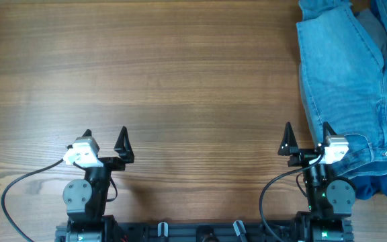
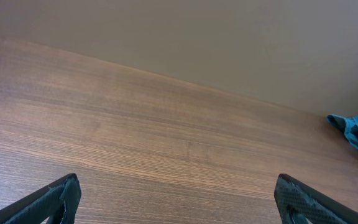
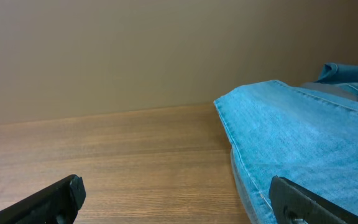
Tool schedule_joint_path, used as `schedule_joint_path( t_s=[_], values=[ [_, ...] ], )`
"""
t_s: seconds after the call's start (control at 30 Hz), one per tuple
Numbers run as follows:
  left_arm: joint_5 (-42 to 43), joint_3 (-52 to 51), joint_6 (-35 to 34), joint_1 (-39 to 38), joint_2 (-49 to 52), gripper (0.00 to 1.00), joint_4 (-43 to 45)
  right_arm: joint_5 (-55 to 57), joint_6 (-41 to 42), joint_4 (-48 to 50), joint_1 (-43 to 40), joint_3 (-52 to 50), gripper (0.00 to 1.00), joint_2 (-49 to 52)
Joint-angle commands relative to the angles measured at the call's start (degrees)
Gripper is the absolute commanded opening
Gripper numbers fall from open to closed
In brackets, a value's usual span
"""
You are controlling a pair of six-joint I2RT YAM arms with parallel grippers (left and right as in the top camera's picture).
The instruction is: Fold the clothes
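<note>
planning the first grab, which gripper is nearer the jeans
Right. The right gripper sits open at the left edge of the jeans; the left gripper is far off to their left over the table, well apart from them.

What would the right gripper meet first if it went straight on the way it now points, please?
Probably the jeans. The open right gripper has their edge just ahead of its outer side, while its inner side faces only bare table. Depth is unclear, so contact may be glancing.
</note>
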Motion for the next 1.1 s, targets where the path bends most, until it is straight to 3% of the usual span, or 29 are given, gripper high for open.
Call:
schedule_joint_path(
  t_s=[0.0, 0.27, 0.4, 0.6, 0.7, 0.87, 1.07],
  values=[
    [-0.8, -0.4, 1.2, 0.1, 0.0, 1.0, -0.2, -0.9, -1.0, 0.4, 0.2, -0.1, 1.0, -0.1],
    [-0.8, -0.4, 1.2, 0.1, 0.1, 1.0, -0.2, -0.5, -0.7, 0.4, 0.2, -0.1, 1.0, -0.1],
    [-0.5, -0.4, -0.5, 0.1, 0.1, 1.0, 2.2, -0.5, 3.4, 0.0, 0.2, 0.7, 1.0, -0.1],
    [-0.5, 2.2, -0.8, 0.1, 0.8, 1.0, 3.4, 1.0, -1.1, -3.9, 0.2, 8.5, 1.0, 3.5],
    [-0.5, 6.7, -0.8, 0.1, 4.1, 1.0, 2.0, 5.1, -1.2, -11.1, 0.2, 17.1, 1.0, 10.6],
    [-0.5, 17.9, -0.8, 0.1, 17.2, 1.0, -4.9, 8.3, -1.2, -26.8, 0.2, 34.5, 1.0, 30.9],
    [-0.5, 33.6, -0.8, 0.1, 34.6, 1.0, -19.9, 11.9, -2.3, -40.6, 0.2, 49.0, 1.0, 53.4]
  ],
)
